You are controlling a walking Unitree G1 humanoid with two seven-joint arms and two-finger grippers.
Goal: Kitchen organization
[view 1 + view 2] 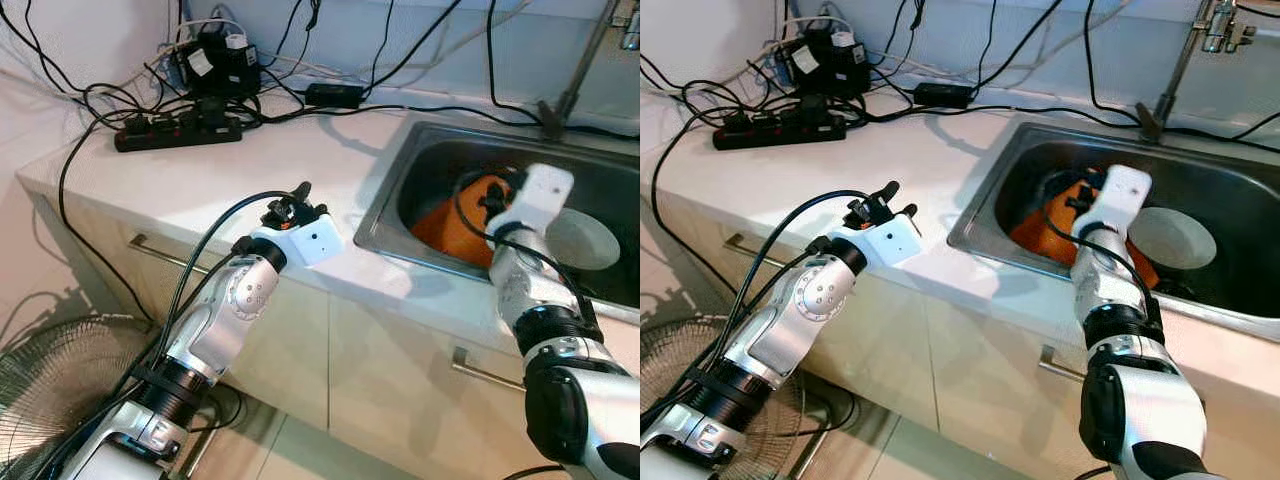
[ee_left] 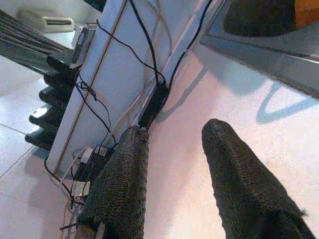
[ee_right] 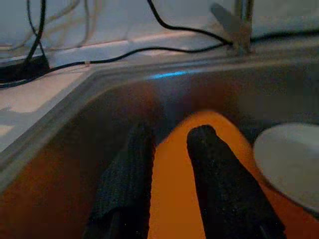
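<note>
Right end effector [image 3: 167, 149], fingers apart, over orange board [image 3: 174, 199] beside white plate [image 1: 1171, 238] in sink [image 1: 985, 205].

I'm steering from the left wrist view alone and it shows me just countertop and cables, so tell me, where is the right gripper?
Observer: The right gripper is down inside the sink, over an orange item.
Operator: Is it holding that?
Observer: No, its fingers are apart with the orange showing between them.
Operator: Anything else in the sink?
Observer: A white plate lies beside the orange item, on the robot's right of it.
Operator: And my left arm?
Observer: The left gripper hovers over the countertop near its front edge, on the robot's left of the sink.
</note>
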